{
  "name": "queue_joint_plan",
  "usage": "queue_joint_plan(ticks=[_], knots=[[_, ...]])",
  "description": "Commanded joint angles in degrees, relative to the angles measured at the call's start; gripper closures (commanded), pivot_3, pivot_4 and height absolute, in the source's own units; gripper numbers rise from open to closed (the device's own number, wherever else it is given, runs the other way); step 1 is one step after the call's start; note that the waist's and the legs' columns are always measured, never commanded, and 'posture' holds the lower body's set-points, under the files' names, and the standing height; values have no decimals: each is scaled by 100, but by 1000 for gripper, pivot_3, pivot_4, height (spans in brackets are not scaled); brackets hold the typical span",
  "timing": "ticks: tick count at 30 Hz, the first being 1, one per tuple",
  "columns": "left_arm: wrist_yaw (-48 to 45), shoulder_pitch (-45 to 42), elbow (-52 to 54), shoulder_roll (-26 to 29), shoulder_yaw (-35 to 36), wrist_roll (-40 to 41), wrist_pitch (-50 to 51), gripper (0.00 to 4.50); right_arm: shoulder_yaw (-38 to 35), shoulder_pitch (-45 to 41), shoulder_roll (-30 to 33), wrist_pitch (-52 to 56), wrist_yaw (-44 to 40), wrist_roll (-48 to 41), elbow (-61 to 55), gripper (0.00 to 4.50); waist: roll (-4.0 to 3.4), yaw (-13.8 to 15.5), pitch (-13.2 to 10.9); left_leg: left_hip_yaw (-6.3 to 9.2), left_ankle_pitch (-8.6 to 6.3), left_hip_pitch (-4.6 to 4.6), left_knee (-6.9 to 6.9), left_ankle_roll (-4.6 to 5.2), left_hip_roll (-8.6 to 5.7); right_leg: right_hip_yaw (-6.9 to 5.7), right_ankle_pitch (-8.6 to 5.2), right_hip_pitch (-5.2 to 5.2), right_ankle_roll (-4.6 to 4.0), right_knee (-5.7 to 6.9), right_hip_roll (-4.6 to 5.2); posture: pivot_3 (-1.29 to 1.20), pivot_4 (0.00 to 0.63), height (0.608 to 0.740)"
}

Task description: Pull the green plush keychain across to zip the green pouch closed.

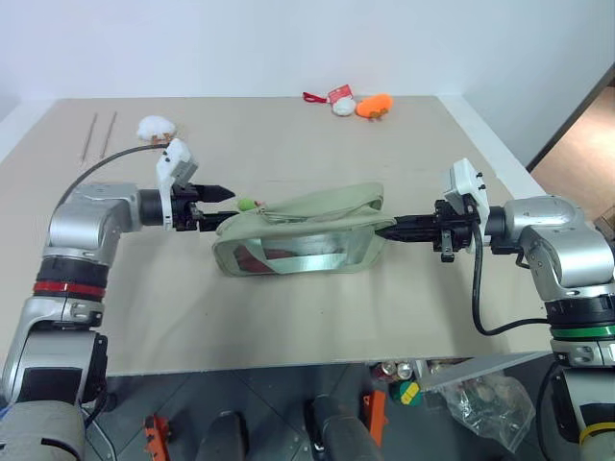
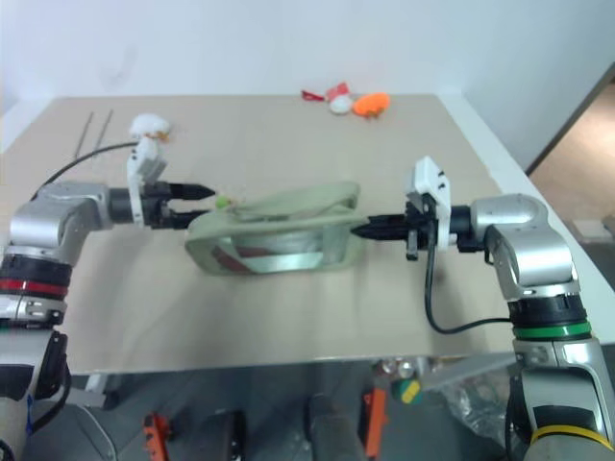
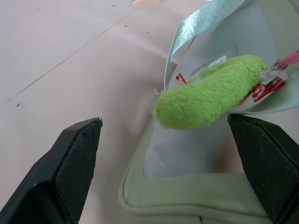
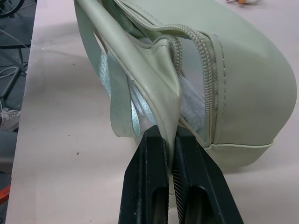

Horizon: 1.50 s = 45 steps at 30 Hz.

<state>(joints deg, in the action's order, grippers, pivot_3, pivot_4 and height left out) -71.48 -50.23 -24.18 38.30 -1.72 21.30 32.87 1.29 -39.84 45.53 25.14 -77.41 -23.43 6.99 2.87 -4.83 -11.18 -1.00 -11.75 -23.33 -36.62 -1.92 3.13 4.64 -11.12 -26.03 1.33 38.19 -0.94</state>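
Two grippers: one at each end of the pouch (image 1: 298,235), which lies on its side mid-table (image 1: 288,317).
Pouch: pale green, clear side panel facing the camera; top zipper gapes open near the right end, seen in the right wrist view.
Contents: something red and white shows through the clear panel; what it is cannot be told.
Keychain (image 3: 210,91): lime-green plush at the pouch's left end, hanging by a pinkish cord, lying against the pouch.
Left gripper (image 1: 213,206): fingers spread wide, the keychain between them, touching neither finger.
Right gripper (image 4: 170,154): fingers pressed together, pinching a fold of the pouch's fabric at its right end.
Far edge of table: white plush (image 1: 343,107) and orange plush (image 1: 375,105) side by side, well apart from the pouch.
Left far side: another white plush (image 1: 155,127) behind the left arm.
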Motion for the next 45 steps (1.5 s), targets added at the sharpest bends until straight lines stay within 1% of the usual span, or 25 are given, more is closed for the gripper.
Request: queue_joint_plan(ticks=[1,3,6,8,10,11,13,16,17,26,33,36,38,41,42,43,45], knots=[[-56,-83,133,19,127,85,-2,0,-143,-58,58,1,-8,-106,-147,4481,0,2,0,1,0,0,0,0,0,-1,0,0,0,0,0,0,150,740],[-96,-72,147,-3,132,119,-17,0,-145,-56,57,6,0,-107,-149,4481,0,2,0,0,0,-1,0,0,0,0,0,0,0,0,1,0,150,740],[-62,-61,170,-54,210,198,8,775,-141,-53,50,3,7,-104,-147,4500,0,4,0,0,0,-1,-1,0,0,0,0,1,0,0,1,0,150,740],[-84,-67,204,-64,265,266,26,1489,-137,-54,43,-4,12,-99,-138,4500,0,3,0,1,0,-1,-2,0,0,0,0,1,0,0,1,0,150,740],[-57,-84,203,-58,290,294,17,2068,-134,-57,34,-5,16,-99,-134,4500,0,3,0,1,0,0,-2,0,0,0,0,1,0,0,0,0,150,740],[-29,-97,183,-58,294,292,3,2543,-134,-57,31,-6,15,-101,-134,4500,0,3,0,1,0,0,-1,0,0,0,0,1,0,0,0,0,150,740],[-9,-127,138,-62,320,292,0,3173,-124,-68,16,-5,22,-101,-131,4500,0,3,0,1,0,0,-1,0,0,-1,0,1,0,0,0,0,150,740],[-27,-141,135,-58,345,291,26,4238,-109,-88,-9,-12,32,-94,-113,4500,0,4,0,1,0,-1,-1,0,0,-1,0,1,1,0,1,0,150,740],[-31,-143,133,-55,346,289,29,4445,-104,-96,-17,-14,35,-92,-107,4500,0,4,0,1,0,-1,-2,0,0,0,0,1,1,0,1,0,150,740],[36,-75,175,-65,320,255,19,4445,-125,-106,-42,-20,50,-104,-104,4500,0,4,0,1,0,0,-1,0,0,-1,0,1,0,0,0,0,150,740],[342,-145,0,-138,338,140,-127,4445,-136,-87,-44,-8,74,-121,-139,4500,0,4,0,1,0,0,-1,0,0,-1,0,1,1,0,1,0,150,740],[269,-135,2,-87,259,116,-85,4445,-137,-90,-38,-11,77,-122,-138,4500,0,4,0,2,0,0,-1,0,0,-1,0,1,0,0,0,0,150,740],[198,-127,22,-19,198,91,-12,3929,-137,-95,-33,-8,81,-125,-140,4500,0,4,0,1,0,0,-1,0,0,-1,0,1,1,0,0,0,150,740],[86,-120,70,30,174,136,130,2936,-133,-95,-30,-6,86,-128,-143,4500,0,4,0,1,0,0,-1,0,0,-1,0,1,1,0,0,0,150,740],[137,-112,66,24,173,74,23,2684,-131,-96,-31,-2,90,-127,-146,4500,0,4,0,1,0,0,-1,0,0,-1,0,1,1,0,1,0,150,740],[267,-139,-6,-8,179,-17,-79,2236,-128,-96,-32,0,92,-127,-151,4500,0,4,0,1,0,0,-1,0,0,-1,0,1,1,0,0,0,150,740],[485,-229,-192,-72,195,-157,-170,1586,-130,-93,-29,1,89,-131,-155,4500,0,5,0,1,0,0,-1,0,0,-1,0,2,1,0,1,0,150,740]])
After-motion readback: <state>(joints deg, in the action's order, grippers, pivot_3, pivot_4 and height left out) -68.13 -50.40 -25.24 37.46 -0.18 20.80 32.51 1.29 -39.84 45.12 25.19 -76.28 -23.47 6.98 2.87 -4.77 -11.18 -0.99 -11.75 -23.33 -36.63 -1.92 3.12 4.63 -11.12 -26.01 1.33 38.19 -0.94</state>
